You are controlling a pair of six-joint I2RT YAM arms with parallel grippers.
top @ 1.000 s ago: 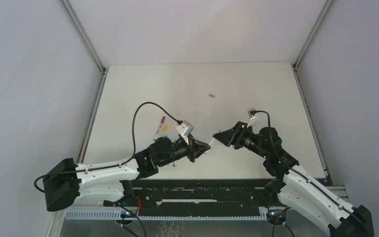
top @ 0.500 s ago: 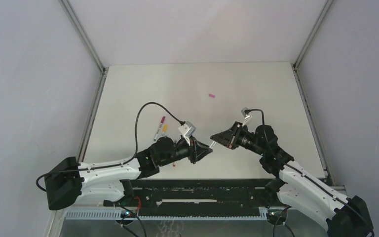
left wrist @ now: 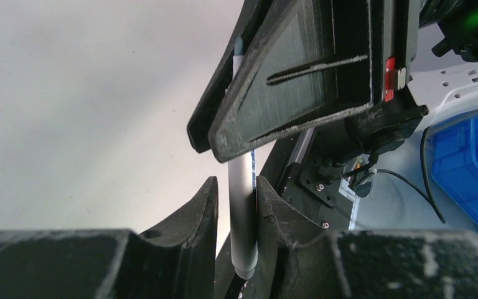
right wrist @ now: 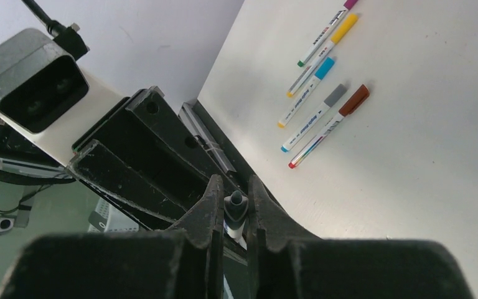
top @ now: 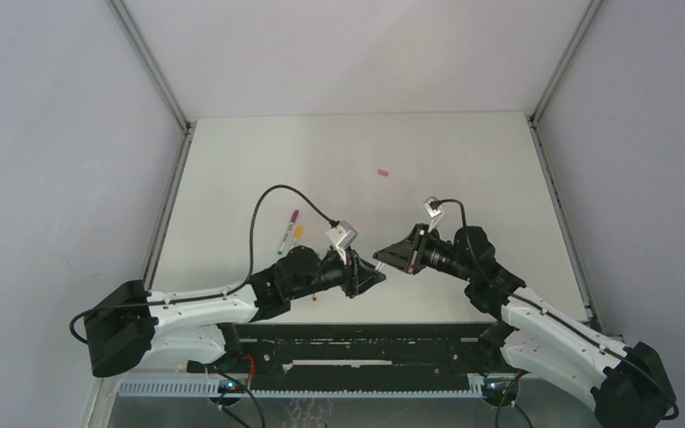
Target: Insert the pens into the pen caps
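**Mid-air, one pen between two grippers**

- Right gripper [right wrist: 234, 187]: jaws closed tight on the pen [left wrist: 243, 237]. Its dark tip pokes up between the fingers in the right wrist view.
- Left gripper [left wrist: 237, 190]: jaws parted. The grey barrel stands between the fingers, with a sliver of light on one side, so it is a loose straddle and not a clamp.
- Left wrist view: the right gripper's black fingers pinch the upper barrel, just above the left fingertips.
- Pen is off the table [top: 499, 178], held over its near-middle strip.

Change from a second ago (top view):
- Then the two tips stood apart, with the pale barrel bridging the gap.
- Now the right arm has swung in toward the left, and the tips sit nose to nose.
- The left gripper has dropped slightly toward the near edge.

Room around:
- Five pens [right wrist: 314, 118] lie side by side on the table. They are capped magenta, yellow, cyan, grey and brown, beside and partly under the left arm's wrist, left of the middle.
- Pink cap [top: 382, 172] lies alone farther out, well apart from both grippers.
- Open surface runs from the grippers to the far edge and to the right rail.
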